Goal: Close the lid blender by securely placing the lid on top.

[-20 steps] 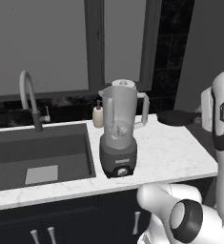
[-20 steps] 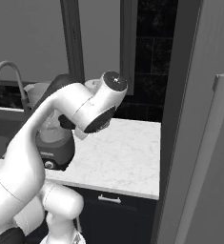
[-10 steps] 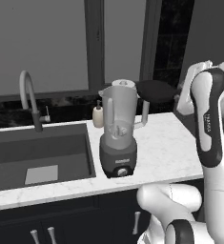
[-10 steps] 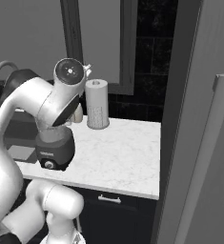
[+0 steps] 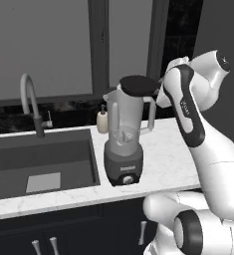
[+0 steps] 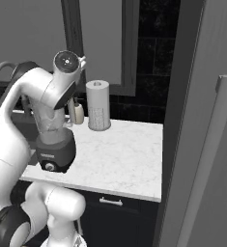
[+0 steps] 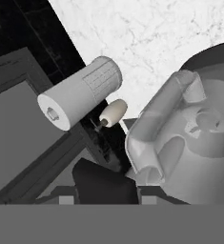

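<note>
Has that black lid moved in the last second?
Yes. In the left base view the lid has travelled left from near the counter's right end and now sits over the blender jar's mouth, which has not moved.

The white arm is rising from the base at the lower right of the left base view, bending sharply at a raised elbow and reaching back leftward at about the height of the blender's (image 5: 124, 144) top. The gripper (image 5: 158, 89) is carrying the lid (image 5: 137, 85), gripping it at its right edge just above the jar's mouth.
</note>
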You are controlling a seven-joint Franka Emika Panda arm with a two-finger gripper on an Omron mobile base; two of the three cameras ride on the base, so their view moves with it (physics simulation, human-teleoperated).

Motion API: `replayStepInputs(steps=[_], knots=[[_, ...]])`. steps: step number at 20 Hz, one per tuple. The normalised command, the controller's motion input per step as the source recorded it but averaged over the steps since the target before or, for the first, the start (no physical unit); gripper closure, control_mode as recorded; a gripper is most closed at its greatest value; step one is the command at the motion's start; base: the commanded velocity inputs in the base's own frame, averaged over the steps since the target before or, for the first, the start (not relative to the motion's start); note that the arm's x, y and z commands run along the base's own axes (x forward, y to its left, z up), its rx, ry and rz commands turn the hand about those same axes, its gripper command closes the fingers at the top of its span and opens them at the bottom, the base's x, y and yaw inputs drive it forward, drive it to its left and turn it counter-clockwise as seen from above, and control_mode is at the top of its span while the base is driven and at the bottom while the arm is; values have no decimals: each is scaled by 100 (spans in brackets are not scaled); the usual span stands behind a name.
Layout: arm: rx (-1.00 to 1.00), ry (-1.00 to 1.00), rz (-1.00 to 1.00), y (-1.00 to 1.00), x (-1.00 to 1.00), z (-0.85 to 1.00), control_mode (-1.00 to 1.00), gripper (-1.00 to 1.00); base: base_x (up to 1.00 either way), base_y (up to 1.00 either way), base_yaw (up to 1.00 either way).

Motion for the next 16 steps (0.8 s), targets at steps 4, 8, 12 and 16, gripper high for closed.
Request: replayStepInputs(steps=[4, 8, 12, 16], knots=[[-1, 0, 18, 43, 59, -2, -100, 100, 0, 0, 0], [-5, 0, 18, 42, 44, -13, -100, 100, 0, 0, 0], [-10, -4, 6, 15, 37, -19, -100, 100, 0, 0, 0], [-10, -5, 0, 7, 30, -16, -100, 100, 0, 0, 0]])
